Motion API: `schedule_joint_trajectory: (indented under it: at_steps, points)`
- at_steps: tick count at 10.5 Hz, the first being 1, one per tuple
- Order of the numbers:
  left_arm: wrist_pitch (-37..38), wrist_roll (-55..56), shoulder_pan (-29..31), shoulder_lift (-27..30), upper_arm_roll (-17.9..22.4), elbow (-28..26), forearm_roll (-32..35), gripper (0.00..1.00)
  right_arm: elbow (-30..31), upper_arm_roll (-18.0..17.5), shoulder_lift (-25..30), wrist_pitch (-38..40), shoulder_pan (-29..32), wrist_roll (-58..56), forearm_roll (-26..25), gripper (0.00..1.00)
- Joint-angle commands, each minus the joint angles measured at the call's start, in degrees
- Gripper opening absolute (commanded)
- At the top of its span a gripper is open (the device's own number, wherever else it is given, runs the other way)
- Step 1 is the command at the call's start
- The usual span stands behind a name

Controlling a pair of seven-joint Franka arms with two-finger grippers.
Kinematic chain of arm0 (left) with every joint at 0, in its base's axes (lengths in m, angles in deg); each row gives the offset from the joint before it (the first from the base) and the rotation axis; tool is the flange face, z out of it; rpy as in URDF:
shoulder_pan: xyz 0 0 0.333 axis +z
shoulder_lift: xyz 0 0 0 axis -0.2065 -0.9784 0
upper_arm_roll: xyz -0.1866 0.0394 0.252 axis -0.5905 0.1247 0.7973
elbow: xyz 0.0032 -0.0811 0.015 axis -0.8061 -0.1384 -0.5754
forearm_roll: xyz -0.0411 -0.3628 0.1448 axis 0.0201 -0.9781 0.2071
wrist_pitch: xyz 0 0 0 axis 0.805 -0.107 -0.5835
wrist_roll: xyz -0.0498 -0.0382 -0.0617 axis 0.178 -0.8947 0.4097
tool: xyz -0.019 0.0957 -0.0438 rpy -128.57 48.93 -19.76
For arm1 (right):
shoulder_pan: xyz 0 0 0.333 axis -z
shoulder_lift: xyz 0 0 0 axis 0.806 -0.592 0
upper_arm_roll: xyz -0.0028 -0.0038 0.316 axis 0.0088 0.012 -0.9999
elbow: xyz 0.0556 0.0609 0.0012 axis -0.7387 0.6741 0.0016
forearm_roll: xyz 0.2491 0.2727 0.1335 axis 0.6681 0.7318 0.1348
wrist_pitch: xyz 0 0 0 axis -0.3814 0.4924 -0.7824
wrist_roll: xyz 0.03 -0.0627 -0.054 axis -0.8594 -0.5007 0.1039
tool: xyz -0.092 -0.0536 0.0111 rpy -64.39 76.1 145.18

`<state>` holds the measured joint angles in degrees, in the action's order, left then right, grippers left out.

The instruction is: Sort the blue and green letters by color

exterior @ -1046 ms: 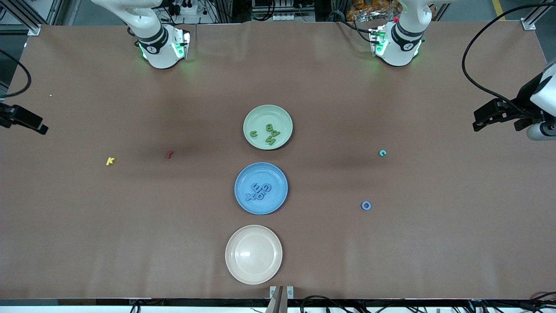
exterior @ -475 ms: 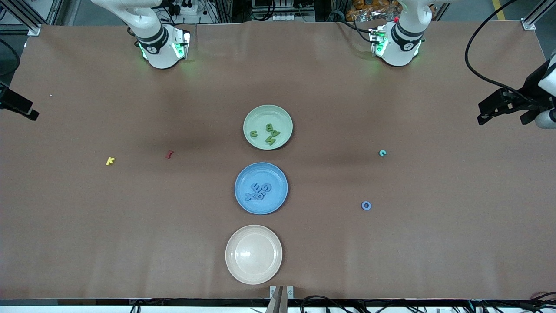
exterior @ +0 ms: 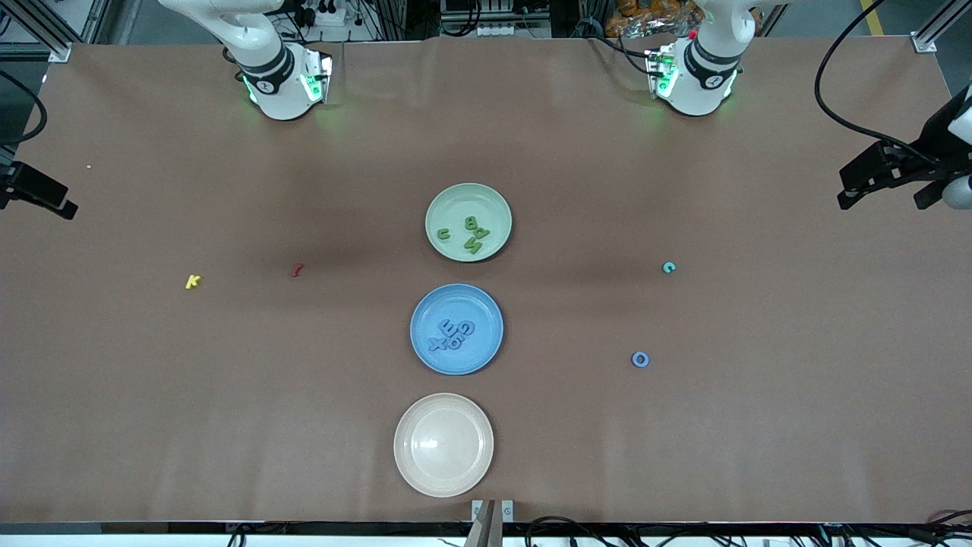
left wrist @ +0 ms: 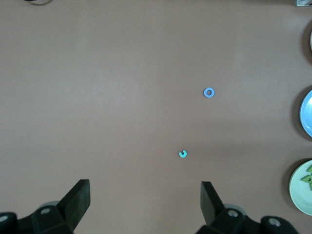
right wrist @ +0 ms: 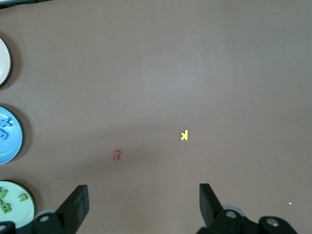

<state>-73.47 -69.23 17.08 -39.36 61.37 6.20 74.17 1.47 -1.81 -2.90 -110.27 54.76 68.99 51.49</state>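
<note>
**Both arms pull back to the table ends, hands empty**

Since a second ago, your left gripper [exterior: 885,176] has risen and drawn back toward the left arm's end of the table, and your right gripper [exterior: 38,196] has shifted slightly at the right arm's end. Nothing on the table has moved.

The fingers of both grippers are spread wide and hold nothing. In the left wrist view, the left gripper [left wrist: 145,202] hangs high over bare table [exterior: 683,456]. Well ahead of its fingertips lie a small teal letter [left wrist: 183,154] and, farther out from the fingers, a blue ring-shaped letter [left wrist: 209,92]. In the right wrist view, the right gripper [right wrist: 144,204] also hangs over bare table, with a dark-red letter [right wrist: 116,155] and a yellow letter [right wrist: 184,135] ahead of its fingertips.

The green plate [exterior: 456,199] holds the green letters [exterior: 473,232]. The blue plate [exterior: 437,361] holds a cluster of blue letters [exterior: 452,334]. The cream plate [exterior: 443,444], nearest the front camera, is empty.

What this means for you: the sorting looks nearly done, but the blue ring [exterior: 640,359] lies loose on the table, well apart from the blue plate, toward the left arm's end. The teal letter [exterior: 668,267] is loose there too. With both arms withdrawn, either the run is ending or the left arm must return for that ring.
</note>
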Motion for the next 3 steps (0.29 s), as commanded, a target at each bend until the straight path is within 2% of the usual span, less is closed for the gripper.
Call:
schedule_joint_trajectory:
  at_steps: [1, 3]
  points:
    - [1.4, 0.6, -0.4, 2.1, -0.5, -1.4, 1.5, 1.00, -0.4, 0.0, -0.2, -0.6, 0.3, 0.0, -1.2, 1.00]
    - [2.2, 0.6, -0.4, 2.1, -0.5, -1.5, 1.4, 1.00, -0.1, 0.0, -0.2, -1.0, -0.3, -0.7, -3.5, 1.00]
